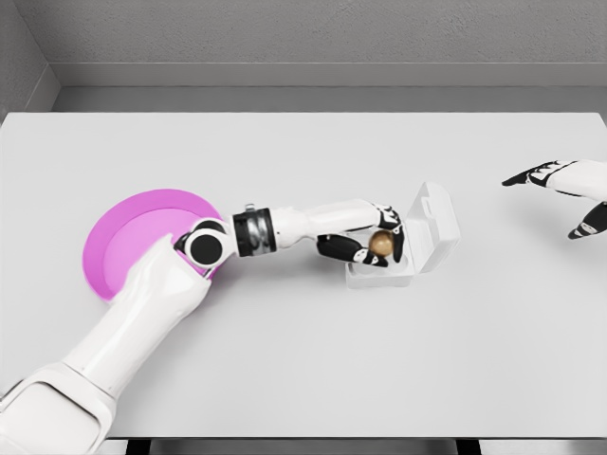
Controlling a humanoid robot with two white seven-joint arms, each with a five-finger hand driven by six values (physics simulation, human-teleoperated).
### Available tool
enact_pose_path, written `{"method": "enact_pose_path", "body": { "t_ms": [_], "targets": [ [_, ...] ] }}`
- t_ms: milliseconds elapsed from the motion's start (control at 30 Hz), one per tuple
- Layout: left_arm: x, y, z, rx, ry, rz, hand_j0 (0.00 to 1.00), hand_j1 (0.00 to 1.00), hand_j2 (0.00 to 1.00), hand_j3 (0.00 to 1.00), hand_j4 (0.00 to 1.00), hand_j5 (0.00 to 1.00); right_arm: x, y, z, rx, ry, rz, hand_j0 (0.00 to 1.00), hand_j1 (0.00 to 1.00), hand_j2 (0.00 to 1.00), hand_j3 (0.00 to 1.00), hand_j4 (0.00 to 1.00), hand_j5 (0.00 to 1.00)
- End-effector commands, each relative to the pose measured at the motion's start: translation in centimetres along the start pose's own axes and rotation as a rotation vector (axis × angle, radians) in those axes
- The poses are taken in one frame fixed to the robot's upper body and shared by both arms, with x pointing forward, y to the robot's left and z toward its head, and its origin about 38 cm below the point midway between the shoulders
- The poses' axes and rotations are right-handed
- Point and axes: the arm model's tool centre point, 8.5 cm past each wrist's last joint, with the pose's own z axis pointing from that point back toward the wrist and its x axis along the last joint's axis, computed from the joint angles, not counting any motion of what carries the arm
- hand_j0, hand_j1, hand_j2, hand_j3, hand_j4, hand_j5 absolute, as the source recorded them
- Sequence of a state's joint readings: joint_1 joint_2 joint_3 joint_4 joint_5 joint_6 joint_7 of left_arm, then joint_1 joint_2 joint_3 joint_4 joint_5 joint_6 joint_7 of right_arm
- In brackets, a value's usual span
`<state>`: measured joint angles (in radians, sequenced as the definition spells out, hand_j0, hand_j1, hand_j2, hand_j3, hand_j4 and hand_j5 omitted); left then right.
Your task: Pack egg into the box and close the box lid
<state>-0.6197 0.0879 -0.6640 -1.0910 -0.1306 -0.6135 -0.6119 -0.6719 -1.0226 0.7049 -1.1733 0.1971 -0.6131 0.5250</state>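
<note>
A small white box (410,272) stands right of the table's middle, its hinged lid (434,216) raised and leaning to the right. My left hand (372,242) reaches across from the lower left and hovers over the box's open base. Its fingers are curled around a brown egg (382,244), which sits just above or inside the base; I cannot tell whether it touches the bottom. My right hand (561,190) rests at the right edge of the table, fingers spread, holding nothing.
A pink round plate (123,242) lies at the left, partly hidden behind my left elbow. The white table (303,360) ends at a grey wall at the back.
</note>
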Motion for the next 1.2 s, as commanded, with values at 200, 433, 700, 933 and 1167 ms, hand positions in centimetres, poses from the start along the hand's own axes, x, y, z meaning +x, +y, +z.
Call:
{"method": "enact_pose_path", "body": {
  "t_ms": [200,433,700,933,1167],
  "targets": [
    [0.4,-0.8,-0.7,0.010,-0.022,0.027,0.33,0.33,0.33,0.33,0.33,0.33,0.0,-0.1,0.1,-0.003,0.002,-0.003,1.00,1.00,1.00,1.00,1.00,1.00],
    [0.7,-0.9,-0.7,0.019,-0.036,0.032,0.32,0.32,0.32,0.32,0.32,0.32,-0.1,-0.1,0.2,-0.003,0.003,-0.003,1.00,1.00,1.00,1.00,1.00,1.00],
    [0.2,-0.7,0.1,0.023,-0.017,0.034,0.33,0.33,0.33,0.33,0.33,0.33,0.0,-0.1,0.2,-0.003,0.002,-0.002,1.00,1.00,1.00,1.00,1.00,1.00],
    [0.0,-0.6,0.5,0.026,-0.011,0.038,0.33,0.33,0.33,0.33,0.33,0.33,0.0,-0.1,0.2,-0.004,0.001,-0.001,1.00,1.00,1.00,1.00,1.00,1.00],
    [-0.1,-0.6,0.6,0.027,-0.011,0.040,0.33,0.33,0.33,0.33,0.33,0.33,0.0,-0.2,0.2,-0.005,0.001,0.000,1.00,1.00,1.00,1.00,1.00,1.00]
  ]
}}
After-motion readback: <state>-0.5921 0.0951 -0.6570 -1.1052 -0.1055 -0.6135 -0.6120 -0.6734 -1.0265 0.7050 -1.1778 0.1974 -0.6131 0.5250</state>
